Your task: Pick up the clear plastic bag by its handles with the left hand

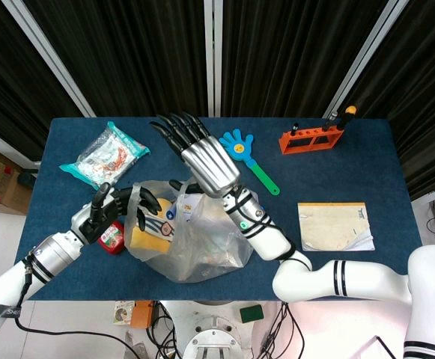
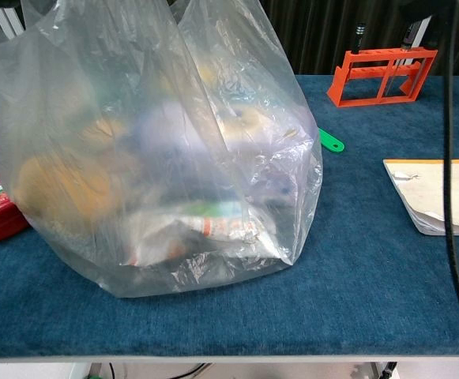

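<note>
From the head view, your left hand (image 1: 112, 207) curls its fingers into the left rim of the clear plastic bag (image 1: 202, 247) near the table's front, while your right hand (image 1: 202, 161) hovers spread wide above it. From the chest view, the bag (image 2: 158, 158) stands full, crinkled, upright.

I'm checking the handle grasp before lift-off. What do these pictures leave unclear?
- Head view: whether the left hand holds the handles; glare and folds of the clear plastic bag blur them.
- Head view: the bag's top edge lies under the right hand.
- Chest view: both hands are cut off by the top edge.
- Chest view: the bag's contents blur behind plastic.
</note>
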Controlling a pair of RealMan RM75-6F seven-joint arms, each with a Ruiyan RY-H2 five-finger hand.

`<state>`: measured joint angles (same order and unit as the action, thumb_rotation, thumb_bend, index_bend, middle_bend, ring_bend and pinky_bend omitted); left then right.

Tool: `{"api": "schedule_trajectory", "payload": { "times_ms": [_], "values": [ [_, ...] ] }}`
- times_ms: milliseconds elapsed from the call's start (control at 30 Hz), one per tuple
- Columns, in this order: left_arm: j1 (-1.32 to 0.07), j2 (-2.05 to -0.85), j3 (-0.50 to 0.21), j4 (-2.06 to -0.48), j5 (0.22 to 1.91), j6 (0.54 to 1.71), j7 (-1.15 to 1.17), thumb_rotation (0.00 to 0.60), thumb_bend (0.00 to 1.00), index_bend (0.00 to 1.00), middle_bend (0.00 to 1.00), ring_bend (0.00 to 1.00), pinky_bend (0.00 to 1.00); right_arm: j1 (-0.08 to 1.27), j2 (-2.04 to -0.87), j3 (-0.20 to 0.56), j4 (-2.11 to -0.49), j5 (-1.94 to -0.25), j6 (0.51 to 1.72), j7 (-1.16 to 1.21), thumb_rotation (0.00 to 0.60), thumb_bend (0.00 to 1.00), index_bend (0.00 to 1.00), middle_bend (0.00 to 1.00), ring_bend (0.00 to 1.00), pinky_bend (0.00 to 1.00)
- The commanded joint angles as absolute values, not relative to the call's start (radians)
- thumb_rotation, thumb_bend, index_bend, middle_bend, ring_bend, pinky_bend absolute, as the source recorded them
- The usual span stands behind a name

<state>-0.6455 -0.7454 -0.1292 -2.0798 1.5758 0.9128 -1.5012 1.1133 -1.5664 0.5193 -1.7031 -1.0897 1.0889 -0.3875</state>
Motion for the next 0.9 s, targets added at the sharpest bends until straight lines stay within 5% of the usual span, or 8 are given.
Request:
{"api": "schedule_trajectory", "payload": {
  "times_ms": [33,900],
  "values": [
    [-0.646,-0.743,-0.129,-2.08,1.574,0.914,-1.506,0.0,0.03,0.39,0.39,0.37,0.55,1.137,-1.58,0.529,-1.697,-1.098,1.097,-0.396,0.6,0.19,0.0,0.0,0.0,0.0],
    [-0.638,-0.868,-0.183,-2.184,1.393,0.924,-1.403,0.0,0.03,0.34,0.34,0.34,0.51,1.21,-1.517,0.551,-1.825,-1.006,1.139,-0.531,0.6,0.2,0.0,0.0,0.0,0.0]
  ]
}}
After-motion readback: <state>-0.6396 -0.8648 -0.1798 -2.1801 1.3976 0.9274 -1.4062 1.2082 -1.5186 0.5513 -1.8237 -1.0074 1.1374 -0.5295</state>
